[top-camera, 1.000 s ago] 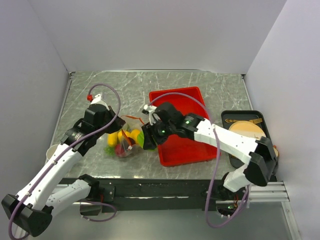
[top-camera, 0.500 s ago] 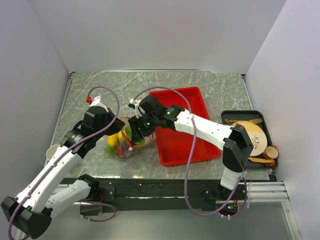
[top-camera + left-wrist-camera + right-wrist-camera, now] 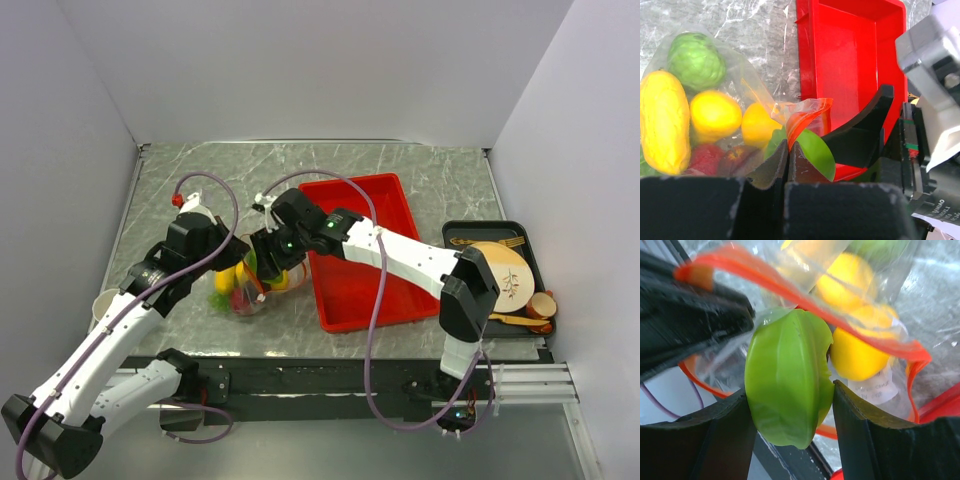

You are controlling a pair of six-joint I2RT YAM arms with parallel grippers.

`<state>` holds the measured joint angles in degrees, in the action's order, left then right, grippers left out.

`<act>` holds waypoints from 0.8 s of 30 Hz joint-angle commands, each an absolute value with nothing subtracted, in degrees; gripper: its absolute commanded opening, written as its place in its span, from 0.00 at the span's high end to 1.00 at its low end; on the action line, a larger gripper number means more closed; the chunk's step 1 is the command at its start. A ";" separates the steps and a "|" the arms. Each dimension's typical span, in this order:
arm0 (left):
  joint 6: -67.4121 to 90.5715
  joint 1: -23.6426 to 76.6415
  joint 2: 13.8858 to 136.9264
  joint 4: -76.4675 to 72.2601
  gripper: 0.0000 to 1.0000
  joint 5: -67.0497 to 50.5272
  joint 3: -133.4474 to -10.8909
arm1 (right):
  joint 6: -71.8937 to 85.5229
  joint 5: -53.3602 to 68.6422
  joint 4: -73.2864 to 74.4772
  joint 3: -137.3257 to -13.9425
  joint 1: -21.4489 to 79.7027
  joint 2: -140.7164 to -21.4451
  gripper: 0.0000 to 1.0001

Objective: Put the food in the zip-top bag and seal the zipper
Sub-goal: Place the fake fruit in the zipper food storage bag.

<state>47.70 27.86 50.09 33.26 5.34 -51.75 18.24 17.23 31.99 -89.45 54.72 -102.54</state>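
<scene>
The clear zip-top bag (image 3: 243, 280) lies left of the red tray and holds several toy foods: a green one (image 3: 696, 61), yellow ones (image 3: 715, 115) and dark red ones (image 3: 707, 159). My left gripper (image 3: 788, 146) is shut on the bag's orange-red zipper strip (image 3: 805, 116) and holds the mouth up. My right gripper (image 3: 789, 395) has its open fingers around a green toy pepper (image 3: 789, 377) at the bag's mouth, with the zipper strip (image 3: 805, 297) arching over it. The pepper also shows in the left wrist view (image 3: 816, 152). In the top view the right gripper (image 3: 268, 262) is at the bag.
The red tray (image 3: 368, 262) lies right of the bag. A black tray with a tan plate (image 3: 505, 270) and wooden cutlery is at the far right. A pale cup (image 3: 103, 302) stands at the table's left edge.
My right gripper has moved left from the red tray's edge to the bag's mouth, carrying the green pepper. My left gripper has stayed on the bag.
</scene>
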 commanded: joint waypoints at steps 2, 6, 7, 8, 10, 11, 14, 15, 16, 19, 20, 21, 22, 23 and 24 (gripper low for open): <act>47.46 28.04 48.87 32.34 0.98 4.75 -53.09 | 20.56 15.03 28.30 -92.90 55.02 -103.62 0.36; 47.55 28.04 48.08 32.78 0.98 4.75 -54.31 | 21.44 12.66 29.17 -95.87 55.11 -105.46 0.26; 47.46 28.04 47.99 33.39 0.98 4.92 -54.66 | 21.53 11.96 29.44 -96.58 55.02 -105.90 0.25; 47.46 28.04 47.99 33.75 0.97 5.10 -55.02 | 21.62 11.87 29.44 -97.11 55.02 -106.60 0.25; 47.29 28.04 47.72 34.27 0.97 5.62 -55.90 | 21.88 11.60 29.01 -98.17 55.02 -106.87 0.25; 47.29 28.04 47.55 34.36 0.97 5.80 -56.07 | 22.15 10.47 28.83 -98.43 55.11 -106.61 0.24; 47.11 28.04 47.55 35.33 0.97 6.50 -56.86 | 23.73 3.64 28.13 -95.81 55.11 -102.86 0.22; 47.20 28.04 47.20 35.68 0.97 7.37 -57.13 | 24.86 1.78 27.25 -92.84 55.02 -101.27 0.21; 47.28 28.04 47.11 36.03 0.97 7.73 -57.13 | 25.39 0.10 26.38 -90.90 55.11 -99.51 0.20; 47.55 28.04 46.23 35.51 0.96 8.26 -56.34 | 26.63 -8.67 25.84 -85.35 55.11 -92.30 0.16; 47.64 28.04 46.14 35.25 0.96 8.17 -56.08 | 26.98 -10.62 26.62 -84.38 55.02 -89.33 0.16; 47.64 28.04 46.32 35.16 0.96 8.09 -55.99 | 27.59 -14.38 26.80 -82.63 55.02 -87.90 0.14; 47.55 28.04 46.49 35.16 0.96 7.74 -55.99 | 28.03 -16.07 27.24 -82.01 54.93 -85.80 0.14; 47.46 28.04 46.67 34.81 0.96 7.47 -55.90 | 28.39 -17.04 27.51 -81.22 54.93 -84.82 0.14; 47.55 28.04 47.10 34.63 0.96 7.30 -55.81 | 28.48 -17.57 27.16 -79.73 54.76 -84.12 0.12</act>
